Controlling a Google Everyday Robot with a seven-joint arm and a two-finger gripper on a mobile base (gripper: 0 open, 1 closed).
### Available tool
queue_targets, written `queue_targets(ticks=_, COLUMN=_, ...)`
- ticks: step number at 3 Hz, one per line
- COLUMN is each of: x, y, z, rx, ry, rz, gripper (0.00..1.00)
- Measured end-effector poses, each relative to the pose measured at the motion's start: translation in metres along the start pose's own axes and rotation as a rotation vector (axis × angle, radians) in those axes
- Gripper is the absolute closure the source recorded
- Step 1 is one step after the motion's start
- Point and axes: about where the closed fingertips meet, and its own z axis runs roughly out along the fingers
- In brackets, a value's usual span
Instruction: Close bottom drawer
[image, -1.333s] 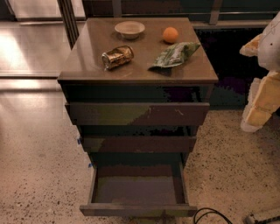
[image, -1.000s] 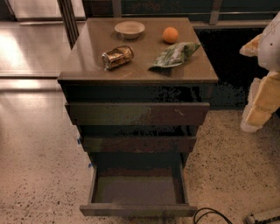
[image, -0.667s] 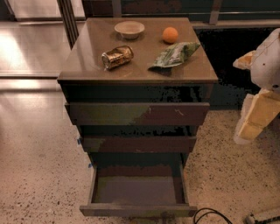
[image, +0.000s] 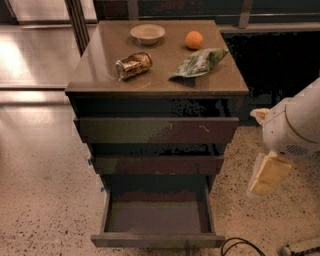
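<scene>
Brown bottom drawer open; pincer right

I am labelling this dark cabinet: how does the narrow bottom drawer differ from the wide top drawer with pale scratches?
The narrow dark brown bottom drawer is pulled far out, showing its dull grey-brown floor; the wide scratched top drawer shows only its front. The bottom drawer's front is narrower; the top drawer's bears pale scratches. Both are dark brown, without handles. The pale gripper hangs right of the cabinet, touching neither.

gripper lower than before — shifted leftward, nearer the bottom drawer
</scene>
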Motion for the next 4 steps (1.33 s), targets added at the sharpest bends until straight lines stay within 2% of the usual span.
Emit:
queue_targets(ticks=1, x=0.013, y=0.011, z=0.042, rx=-0.009, ry=0.072, rz=0.028, gripper=0.25)
queue_targets(ticks=2, x=0.029, y=0.029, z=0.075, rx=-0.035, ry=0.131, rz=0.087, gripper=0.55)
queue_targets(ticks=4, x=0.029, y=0.029, z=0.075, rx=-0.035, ry=0.131, rz=0.088, gripper=1.0)
